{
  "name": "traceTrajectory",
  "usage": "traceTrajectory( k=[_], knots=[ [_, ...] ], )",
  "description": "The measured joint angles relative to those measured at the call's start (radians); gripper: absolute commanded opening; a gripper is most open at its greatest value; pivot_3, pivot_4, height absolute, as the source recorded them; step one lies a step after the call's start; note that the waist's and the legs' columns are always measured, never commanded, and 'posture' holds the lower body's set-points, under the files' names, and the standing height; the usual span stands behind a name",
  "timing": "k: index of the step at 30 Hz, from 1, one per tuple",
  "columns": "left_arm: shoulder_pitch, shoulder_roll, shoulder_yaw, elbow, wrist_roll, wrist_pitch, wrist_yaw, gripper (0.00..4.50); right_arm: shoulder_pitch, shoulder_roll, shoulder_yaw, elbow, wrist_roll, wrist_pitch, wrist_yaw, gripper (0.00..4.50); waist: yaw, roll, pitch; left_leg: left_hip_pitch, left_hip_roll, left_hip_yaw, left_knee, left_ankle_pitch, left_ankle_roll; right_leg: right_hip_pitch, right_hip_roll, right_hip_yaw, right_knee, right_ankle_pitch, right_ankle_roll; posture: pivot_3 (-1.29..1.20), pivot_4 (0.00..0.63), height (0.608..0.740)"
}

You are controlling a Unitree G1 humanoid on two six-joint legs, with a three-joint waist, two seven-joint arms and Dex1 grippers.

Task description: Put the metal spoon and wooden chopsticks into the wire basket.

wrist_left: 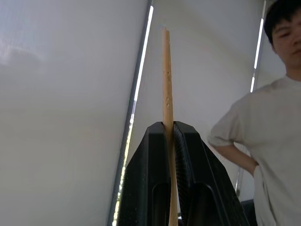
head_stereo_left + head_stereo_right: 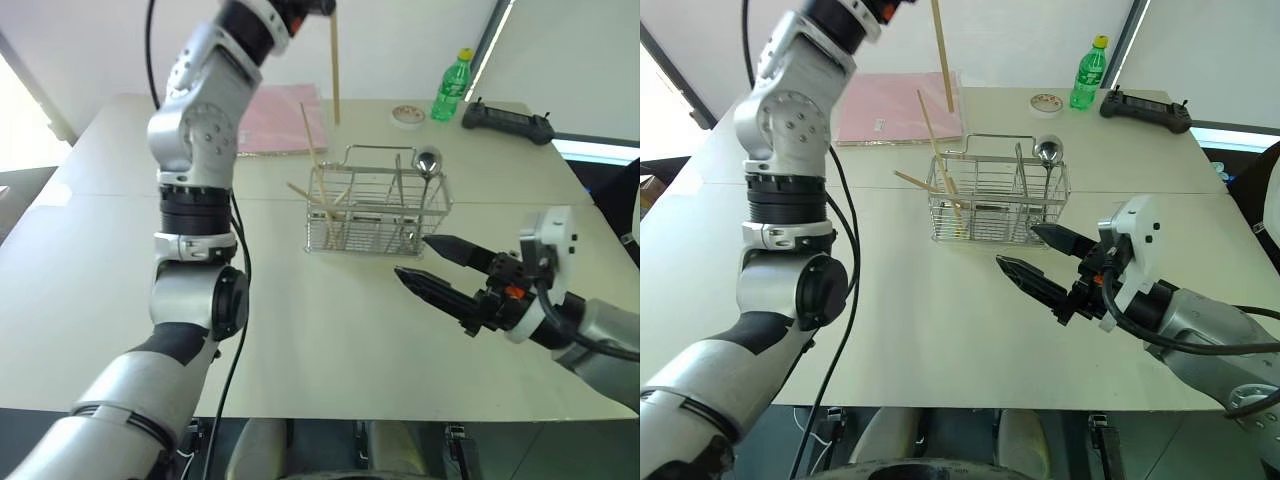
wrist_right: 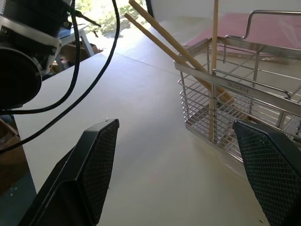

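Your left gripper is raised high behind the wire basket, fingers pinched tight on one wooden chopstick that hangs upright above the basket's far left side. Inside the basket's left compartment you already have other wooden chopsticks leaning out over the left rim. The metal spoon stands in the basket's right end, bowl up above the rim. Your right gripper floats just in front of the basket's right corner, fingers spread wide and holding nothing. Behind the basket lie a pink folder, a tape roll, a green bottle and a black controller.
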Motion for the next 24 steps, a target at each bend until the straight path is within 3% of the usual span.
traceTrajectory(
  k=[12, 15, 21, 24],
  knots=[
    [0.165, -0.078, -0.069, -0.097, 0.002, 0.034, 0.015, 0.06, 0.029, -0.001, -0.028, -0.036, 0.049, -0.033, -0.061, 3.99, 0.002, 0.0, 0.0, 0.0, 0.0, 0.0, 0.004, 0.0, 0.0, 0.002, 0.0, 0.001, -0.001, 0.0, -0.001, 0.0, 0.15, 0.721],
    [0.191, -0.092, -0.071, -0.105, 0.001, 0.035, 0.023, 1.19, 0.029, -0.003, -0.031, -0.036, 0.057, -0.035, -0.066, 3.99, 0.0, 0.0, 0.0, 0.0, 0.0, 0.0, 0.002, 0.0, 0.0, 0.001, 0.0, 0.001, -0.001, -0.001, -0.001, 0.0, 0.15, 0.721],
    [0.199, -0.106, -0.068, -0.178, -0.026, 0.074, 0.044, 4.25, 0.028, -0.004, -0.034, -0.035, 0.062, -0.039, -0.074, 3.99, 0.001, 0.0, 0.0, 0.0, 0.0, 0.0, 0.003, 0.0, 0.0, 0.001, 0.0, 0.001, -0.001, -0.001, -0.001, 0.0, 0.15, 0.721],
    [0.199, -0.094, -0.065, -0.205, -0.06, 0.123, 0.043, 4.42, 0.022, -0.006, -0.034, -0.034, 0.066, -0.039, -0.074, 3.99, 0.001, 0.0, 0.0, 0.0, 0.0, 0.0, 0.003, 0.0, 0.0, 0.001, 0.0, 0.001, -0.001, -0.001, -0.001, 0.0, 0.15, 0.721]
  ],
)
